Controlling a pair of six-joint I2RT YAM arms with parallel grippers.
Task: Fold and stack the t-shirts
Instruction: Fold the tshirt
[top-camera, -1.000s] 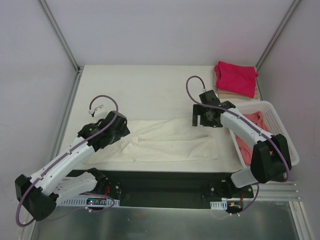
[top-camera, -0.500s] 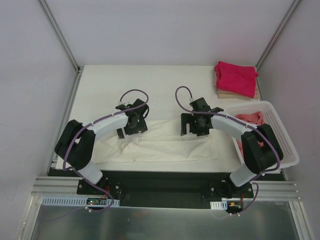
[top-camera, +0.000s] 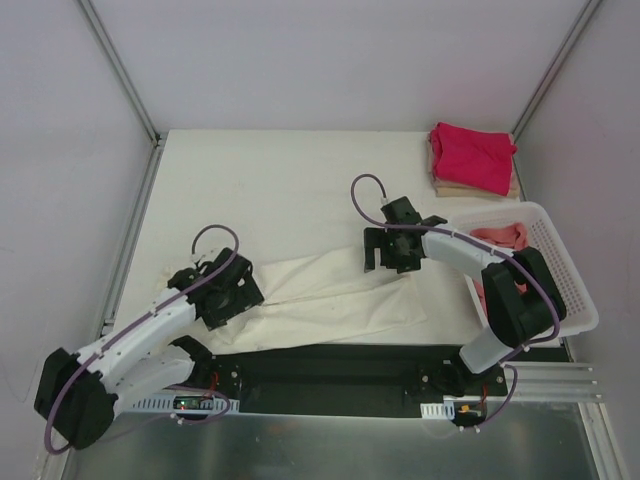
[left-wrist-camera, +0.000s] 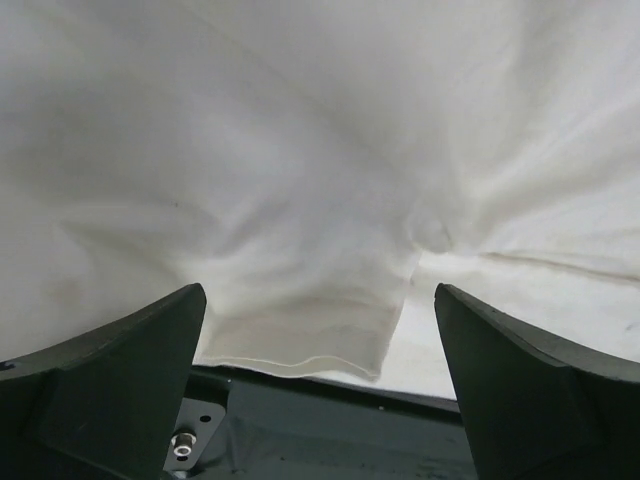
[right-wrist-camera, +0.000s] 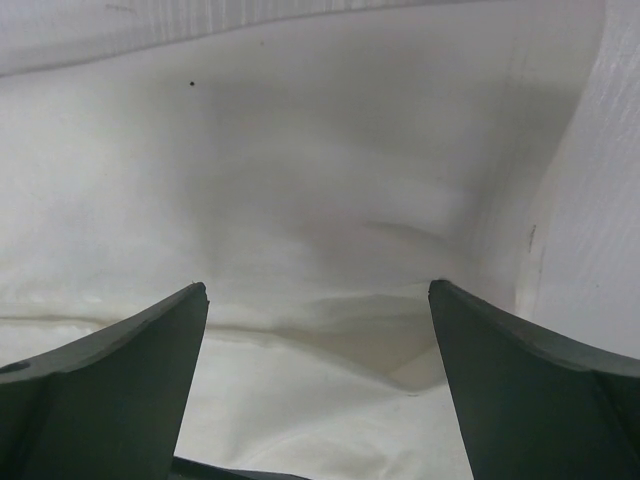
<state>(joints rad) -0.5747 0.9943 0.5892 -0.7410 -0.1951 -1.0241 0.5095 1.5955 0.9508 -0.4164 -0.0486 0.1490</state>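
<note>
Left gripper (top-camera: 234, 291) drawn back nearward, cream t-shirt (top-camera: 340, 295) skewed | both jaws spread (right gripper (top-camera: 385, 254) above cloth)

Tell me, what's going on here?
They are folding t-shirts. A cream t-shirt lies spread on the table, with the open left gripper at its left end and the open right gripper at its far right edge. A magenta-red t-shirt is folded in the far corner; a salmon-pink t-shirt waits in the basket.

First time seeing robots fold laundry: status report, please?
Left gripper open, right gripper open. Cream t-shirt rumpled beneath both. Basket right of it, not blocking.
</note>
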